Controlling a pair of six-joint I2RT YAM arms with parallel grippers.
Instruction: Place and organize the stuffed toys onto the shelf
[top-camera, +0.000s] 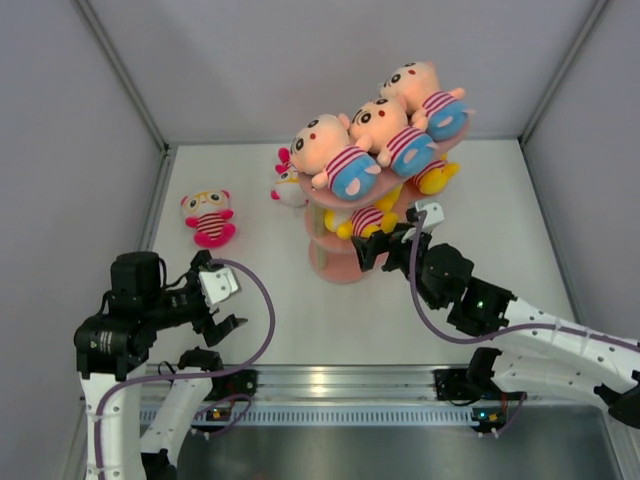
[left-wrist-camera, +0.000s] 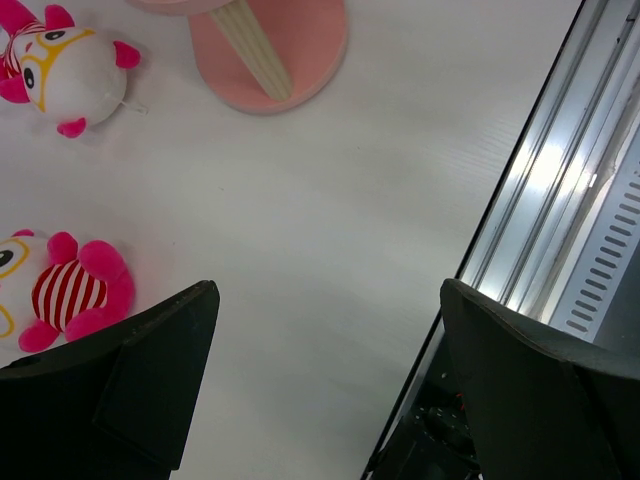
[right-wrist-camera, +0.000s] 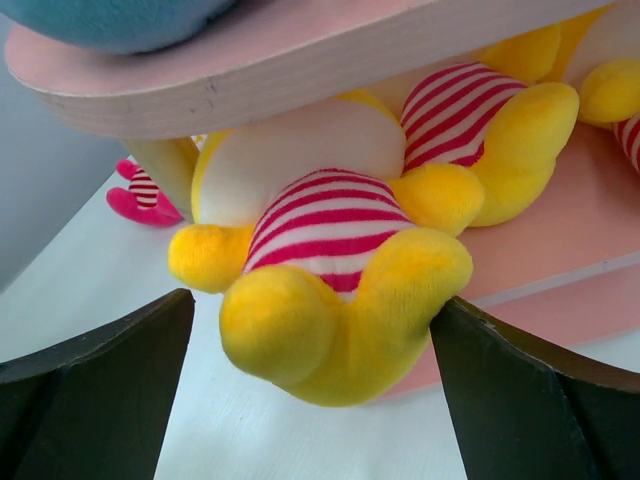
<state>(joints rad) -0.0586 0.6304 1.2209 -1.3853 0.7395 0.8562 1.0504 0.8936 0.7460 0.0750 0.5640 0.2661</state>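
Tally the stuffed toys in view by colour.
Peach-skinned toys in blue shorts: 3, on the shelf's top board
Yellow toys: 3, on the middle board, partly hidden
Pink-legged toys: 2, on the table
Total: 8

Pink shelf (top-camera: 338, 267) upright; three peach toys (top-camera: 385, 128) top tier, yellow toys (top-camera: 366, 221) below; pink-legged toy (top-camera: 209, 218) apart, left.

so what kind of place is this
Probably a lab robot test cell: plain grey walls box in a white table, and a metal rail at its near edge carries the left arm and right arm.
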